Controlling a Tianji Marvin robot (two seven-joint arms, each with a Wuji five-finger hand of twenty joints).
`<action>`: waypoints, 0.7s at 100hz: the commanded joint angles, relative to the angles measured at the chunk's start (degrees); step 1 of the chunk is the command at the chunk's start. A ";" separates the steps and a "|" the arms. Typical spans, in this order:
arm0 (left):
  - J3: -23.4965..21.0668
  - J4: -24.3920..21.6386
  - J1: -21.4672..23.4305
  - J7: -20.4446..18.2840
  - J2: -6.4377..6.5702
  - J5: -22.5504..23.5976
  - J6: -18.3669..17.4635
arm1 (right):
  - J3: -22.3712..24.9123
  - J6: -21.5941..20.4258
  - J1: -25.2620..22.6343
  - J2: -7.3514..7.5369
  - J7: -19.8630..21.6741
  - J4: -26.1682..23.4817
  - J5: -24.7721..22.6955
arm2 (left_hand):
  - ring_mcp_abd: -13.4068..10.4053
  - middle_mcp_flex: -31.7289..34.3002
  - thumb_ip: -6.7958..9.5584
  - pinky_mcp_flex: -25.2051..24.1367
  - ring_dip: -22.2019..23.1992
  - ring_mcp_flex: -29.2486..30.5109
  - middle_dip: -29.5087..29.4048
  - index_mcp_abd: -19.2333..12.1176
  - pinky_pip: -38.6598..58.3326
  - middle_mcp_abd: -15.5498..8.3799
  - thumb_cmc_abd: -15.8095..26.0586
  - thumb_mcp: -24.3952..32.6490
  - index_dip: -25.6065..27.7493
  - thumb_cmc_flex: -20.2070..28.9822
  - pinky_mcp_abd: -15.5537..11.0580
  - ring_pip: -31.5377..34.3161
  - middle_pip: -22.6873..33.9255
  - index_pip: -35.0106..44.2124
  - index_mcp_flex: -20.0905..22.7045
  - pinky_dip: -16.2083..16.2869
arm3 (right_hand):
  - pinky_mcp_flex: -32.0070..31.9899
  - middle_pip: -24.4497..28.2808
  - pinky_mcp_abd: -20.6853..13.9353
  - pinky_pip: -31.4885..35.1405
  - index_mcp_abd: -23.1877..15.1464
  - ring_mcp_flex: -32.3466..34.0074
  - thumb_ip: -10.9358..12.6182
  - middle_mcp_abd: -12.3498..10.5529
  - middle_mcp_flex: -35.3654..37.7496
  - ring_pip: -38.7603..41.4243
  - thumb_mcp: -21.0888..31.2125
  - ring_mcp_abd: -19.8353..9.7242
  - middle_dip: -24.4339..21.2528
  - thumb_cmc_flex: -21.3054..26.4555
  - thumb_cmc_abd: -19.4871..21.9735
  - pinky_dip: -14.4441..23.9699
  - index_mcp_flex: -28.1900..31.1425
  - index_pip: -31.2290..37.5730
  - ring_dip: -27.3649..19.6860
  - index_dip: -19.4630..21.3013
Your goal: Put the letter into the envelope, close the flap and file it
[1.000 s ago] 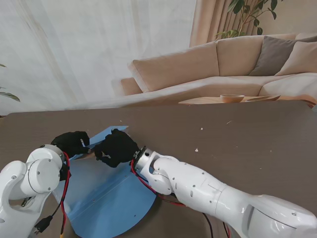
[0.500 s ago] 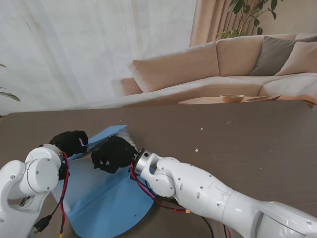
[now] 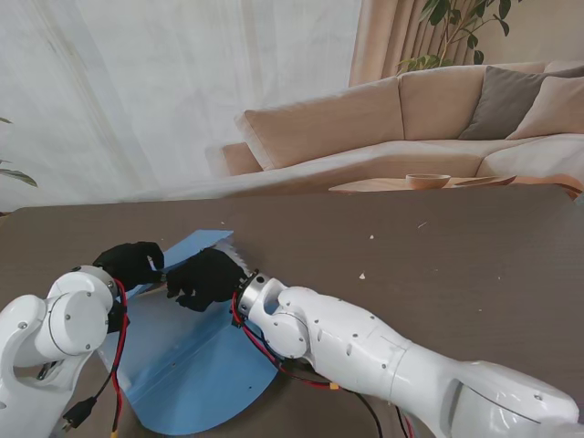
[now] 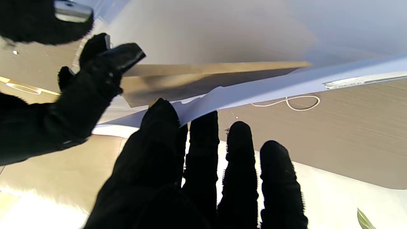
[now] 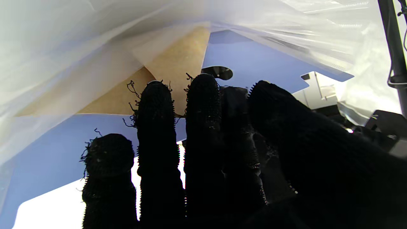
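Observation:
The blue folder (image 3: 196, 365) lies open near my left edge of the table. My left hand (image 3: 132, 263) is shut on the raised edge of its blue cover (image 4: 270, 87), thumb against fingers. The brown envelope (image 4: 206, 74) is under that cover, flat inside the folder. My right hand (image 3: 205, 276) reaches in beside the left one, its fingers (image 5: 155, 105) stretched along the envelope (image 5: 178, 60) and closed on its near end. A clear plastic sleeve (image 5: 79, 41) hangs over the right hand. From the stand the envelope is mostly hidden by both hands.
The brown table (image 3: 438, 255) stretches to my right with a few small white scraps (image 3: 362, 275). A white loop mark (image 4: 287, 103) is on the table near the folder. Beyond the far edge are a sofa (image 3: 411, 119) and a low table with a bowl (image 3: 427, 181).
My right hand has slid left and farther into the folder, toward the left hand. The brown envelope seen between the hands a second ago still shows a little. The folder cover lifted slightly.

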 commanded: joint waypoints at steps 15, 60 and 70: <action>0.08 -0.41 0.30 -0.87 -0.23 -0.38 -0.03 | 0.08 3.84 -0.04 -0.21 4.62 -1.23 2.02 | 0.59 2.60 1.26 -0.02 1.42 0.63 1.54 0.11 1.47 -3.45 1.32 4.61 0.18 4.40 0.26 1.38 3.93 1.68 0.75 1.15 | 2.01 6.36 0.51 5.06 5.25 1.82 3.18 3.73 -1.13 5.72 -1.47 0.98 3.35 -3.16 4.51 1.99 0.31 -5.49 3.13 -4.32; 0.38 -0.12 0.06 -0.64 -0.25 -0.56 -0.12 | 3.32 6.06 -3.24 3.93 6.88 -9.82 1.77 | 0.65 2.63 1.26 -0.03 1.45 0.63 1.58 0.06 1.48 -3.47 1.25 4.64 0.25 4.40 0.26 1.38 3.93 1.82 0.75 1.15 | 1.35 5.54 0.02 4.58 1.18 0.98 3.10 2.07 -1.93 4.35 -3.81 0.47 2.76 -3.65 4.70 1.07 -0.83 -3.13 2.14 -2.14; 0.49 0.01 0.09 -0.52 -0.26 -0.52 -0.21 | 5.81 6.76 -5.75 6.13 7.42 -14.57 1.31 | 0.62 2.60 1.22 -0.03 1.46 0.65 1.58 -0.04 1.48 -3.49 1.29 4.59 0.25 4.40 0.26 1.40 3.93 1.85 0.70 1.15 | 0.36 3.91 0.25 3.03 0.72 0.20 2.87 2.11 -2.72 2.15 -5.21 0.59 1.69 -4.10 5.21 0.40 -1.05 -3.78 1.16 -1.43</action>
